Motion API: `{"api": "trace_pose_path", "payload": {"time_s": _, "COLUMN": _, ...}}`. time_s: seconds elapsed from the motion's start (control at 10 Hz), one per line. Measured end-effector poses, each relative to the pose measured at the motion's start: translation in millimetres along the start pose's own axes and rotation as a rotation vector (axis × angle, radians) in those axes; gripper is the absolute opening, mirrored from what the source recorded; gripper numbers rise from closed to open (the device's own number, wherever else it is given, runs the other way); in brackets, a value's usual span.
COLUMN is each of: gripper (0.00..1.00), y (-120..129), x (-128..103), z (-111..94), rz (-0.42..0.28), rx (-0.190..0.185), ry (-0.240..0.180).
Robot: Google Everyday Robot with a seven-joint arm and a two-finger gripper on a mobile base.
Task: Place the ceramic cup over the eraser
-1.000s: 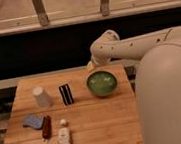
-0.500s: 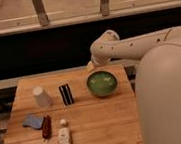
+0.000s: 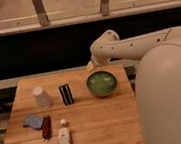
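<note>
We see nothing shifted in the last second. The gripper (image 3: 90,65) hangs at 11 o'clock of the green bowl (image 3: 102,83); how wide it stands we cannot tell. The ceramic cup (image 3: 41,96) stands untouched at 9 o'clock of the eraser (image 3: 66,94), so the reach is still ahead.
</note>
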Motion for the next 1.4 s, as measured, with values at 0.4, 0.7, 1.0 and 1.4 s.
{"api": "trace_pose_path", "payload": {"time_s": 0.4, "gripper": 0.7, "y": 0, "x": 0, "z": 0, "rz": 0.0, "rx": 0.0, "ry": 0.0}}
{"api": "trace_pose_path", "payload": {"time_s": 0.7, "gripper": 0.7, "y": 0, "x": 0, "z": 0, "rz": 0.0, "rx": 0.0, "ry": 0.0}}
{"api": "trace_pose_path", "payload": {"time_s": 1.0, "gripper": 0.7, "y": 0, "x": -3, "z": -2, "rz": -0.009, "rx": -0.004, "ry": -0.01}}
{"api": "trace_pose_path", "payload": {"time_s": 1.4, "gripper": 0.7, "y": 36, "x": -50, "z": -10, "rz": -0.089, "rx": -0.062, "ry": -0.058}}
